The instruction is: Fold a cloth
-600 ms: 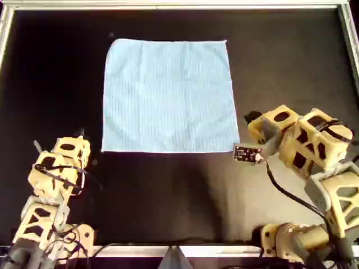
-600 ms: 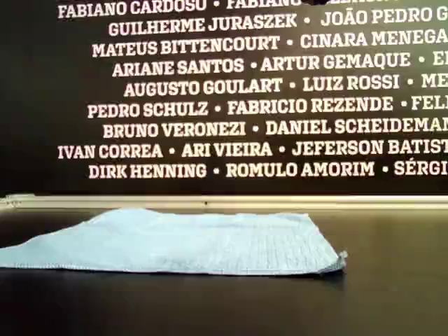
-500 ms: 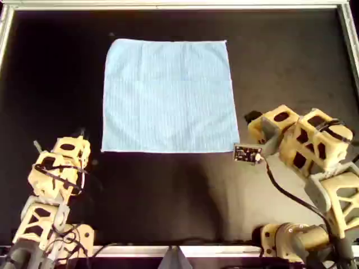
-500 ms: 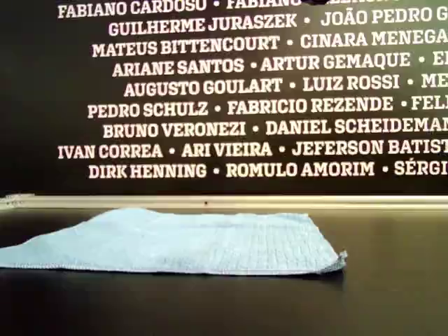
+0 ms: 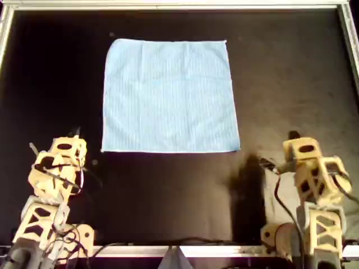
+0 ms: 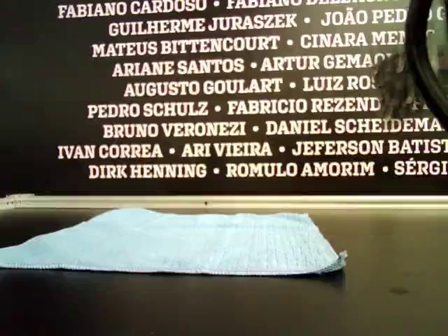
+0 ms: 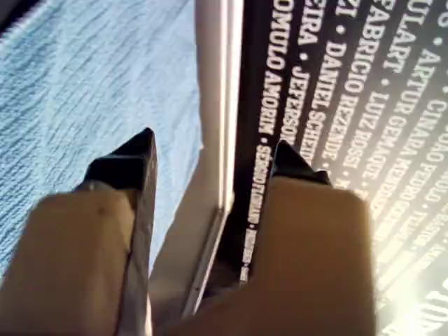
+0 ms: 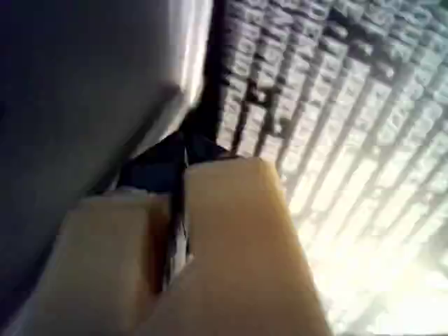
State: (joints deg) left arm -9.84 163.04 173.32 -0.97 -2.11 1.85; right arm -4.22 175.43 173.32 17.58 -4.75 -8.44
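**Cloth flat and untouched, both arms parked at the near edge**

From my seat I see the cloth (image 5: 170,95) spread out as a single light blue square on the black table (image 5: 280,73), in the far half of the overhead view and a little toward that view's left. Its edges look straight and nothing lies on it. In the exterior view the cloth (image 6: 189,241) sits low on the surface, with its corner on that view's right lifted slightly (only a small curl). Behind it runs a pale rail (image 6: 224,201) and a dark wall of white names (image 6: 231,105).

The left gripper (image 7: 213,150) has its jaws spread with a clear gap between them and nothing in them; its camera looks over the blue fabric toward the rail. In the overhead view this arm (image 5: 56,168) stands at the near left corner, well apart from the cloth.

The right gripper (image 8: 183,155) shows its fingers pressed together, with nothing visible between them, though the picture is blurred. Its arm (image 5: 311,174) stands at the overhead view's near right, also apart from the cloth.
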